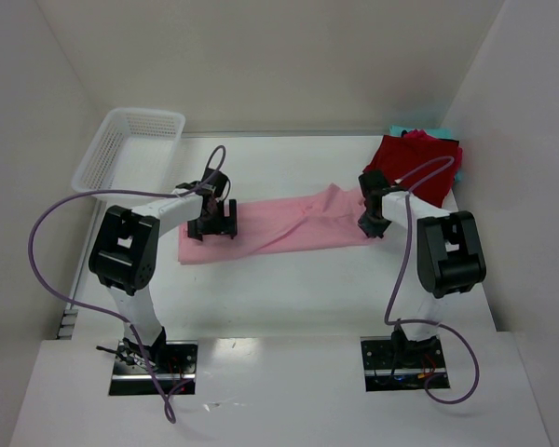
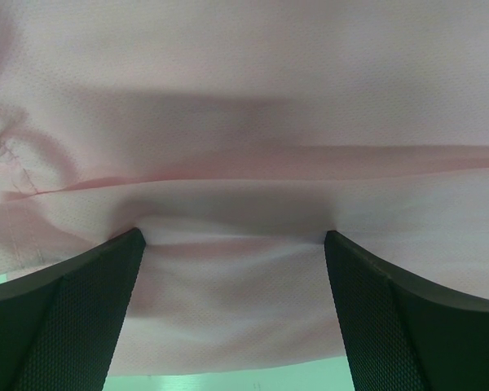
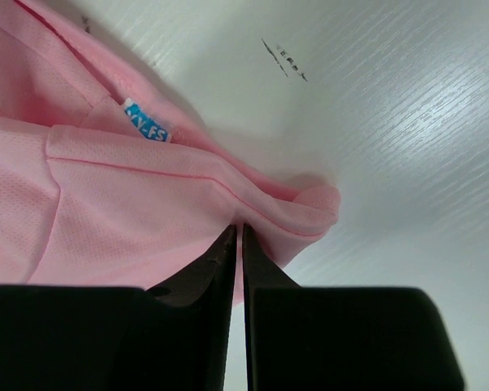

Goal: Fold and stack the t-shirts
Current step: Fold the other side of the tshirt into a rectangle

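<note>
The light pink t-shirt (image 1: 279, 226) lies folded into a long band across the middle of the table. My left gripper (image 1: 212, 226) is open over its left end; in the left wrist view the pink cloth (image 2: 244, 122) fills the frame and the two fingers (image 2: 73, 309) stand wide apart on it. My right gripper (image 1: 371, 226) is shut on the shirt's right end, and the right wrist view shows the jaws pinching a fold of the pink hem (image 3: 253, 220). A dark red folded shirt (image 1: 415, 166) lies at the back right on a teal one (image 1: 405, 131).
A white mesh basket (image 1: 126, 149) stands at the back left. White walls enclose the table on the left, back and right. A blue label (image 3: 144, 126) shows on the pink shirt.
</note>
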